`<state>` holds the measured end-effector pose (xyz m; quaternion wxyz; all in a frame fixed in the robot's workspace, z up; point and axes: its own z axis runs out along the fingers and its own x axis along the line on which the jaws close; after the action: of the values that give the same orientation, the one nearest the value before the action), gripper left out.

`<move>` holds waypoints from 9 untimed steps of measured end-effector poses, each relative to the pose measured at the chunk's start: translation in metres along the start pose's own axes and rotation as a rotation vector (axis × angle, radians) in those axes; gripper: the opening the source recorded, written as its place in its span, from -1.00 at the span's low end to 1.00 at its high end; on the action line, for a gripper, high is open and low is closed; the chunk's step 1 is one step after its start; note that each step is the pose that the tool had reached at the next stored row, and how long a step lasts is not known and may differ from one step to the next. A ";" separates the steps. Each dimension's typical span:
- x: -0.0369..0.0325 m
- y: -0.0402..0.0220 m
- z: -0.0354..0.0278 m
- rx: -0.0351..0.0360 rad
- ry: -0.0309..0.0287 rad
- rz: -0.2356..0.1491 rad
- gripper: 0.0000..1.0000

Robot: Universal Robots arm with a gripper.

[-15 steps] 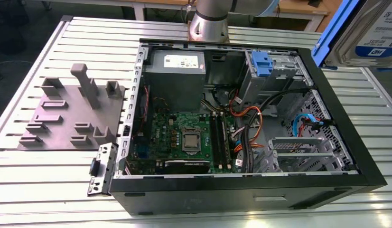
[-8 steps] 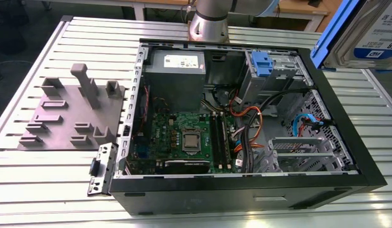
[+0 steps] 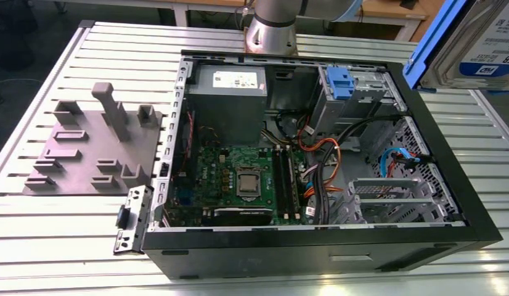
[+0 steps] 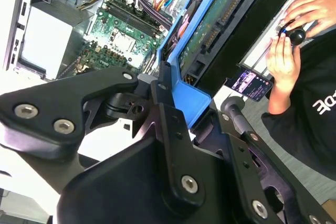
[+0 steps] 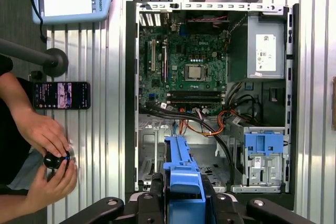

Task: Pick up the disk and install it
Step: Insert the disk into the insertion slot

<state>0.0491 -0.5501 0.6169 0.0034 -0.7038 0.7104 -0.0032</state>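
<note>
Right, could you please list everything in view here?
Disk: one, silver-grey in a blue bracket, held aloft by the gripper.
Computer case: one, black, open, on the table.
Motherboard: one, green, inside the case.
Power supply: one, grey, inside the case.
Fixture block: one, grey, at the exterior view's left of the case.
Table: one, silver, slatted, under everything.
Phone: one, black, on the table beside the case.
Person's hands: two, around a black knob near the phone.
Gripper: one, black, shut on the disk.
</note>
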 end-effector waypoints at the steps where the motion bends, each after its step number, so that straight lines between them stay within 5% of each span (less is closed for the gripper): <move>1: 0.0000 0.0000 0.0000 0.0000 0.0000 0.000 -0.27; 9: 0.0001 0.0001 0.0036 0.0000 0.0000 0.000 -0.27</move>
<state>0.0491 -0.5502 0.6133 0.0034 -0.7038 0.7104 -0.0032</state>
